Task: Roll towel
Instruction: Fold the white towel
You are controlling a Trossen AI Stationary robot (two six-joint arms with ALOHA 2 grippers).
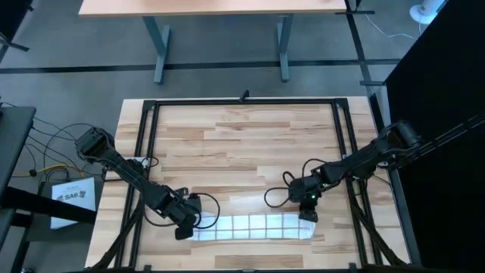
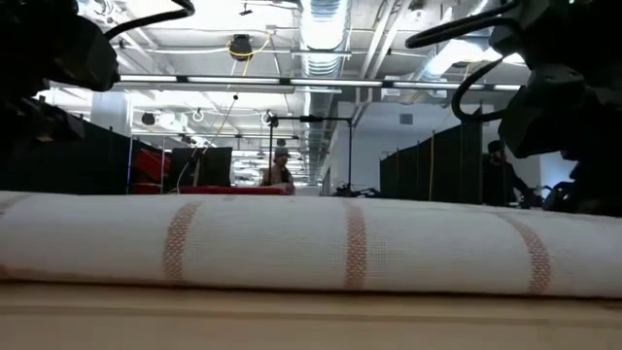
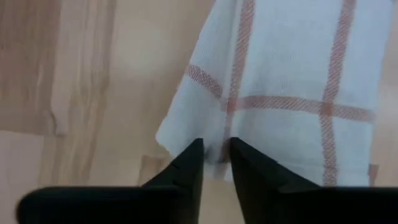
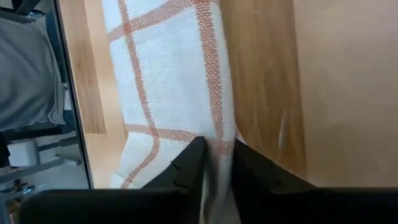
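Towel [image 1: 254, 225] lies as long narrow band near front edge of surface [image 1: 242, 144]. Left gripper [image 1: 186, 224] pinches its left end, right gripper [image 1: 308, 215] its right end, both narrow. Risk: uneven pull skews roll; thin cloth may slip out.

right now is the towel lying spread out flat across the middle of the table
No, the towel is a narrow rolled strip along the table's near edge, between the left gripper and right gripper.

Grey floor [image 1: 227, 53], second table [image 1: 220, 7], perhaps dark partitions [image 2: 432, 160].
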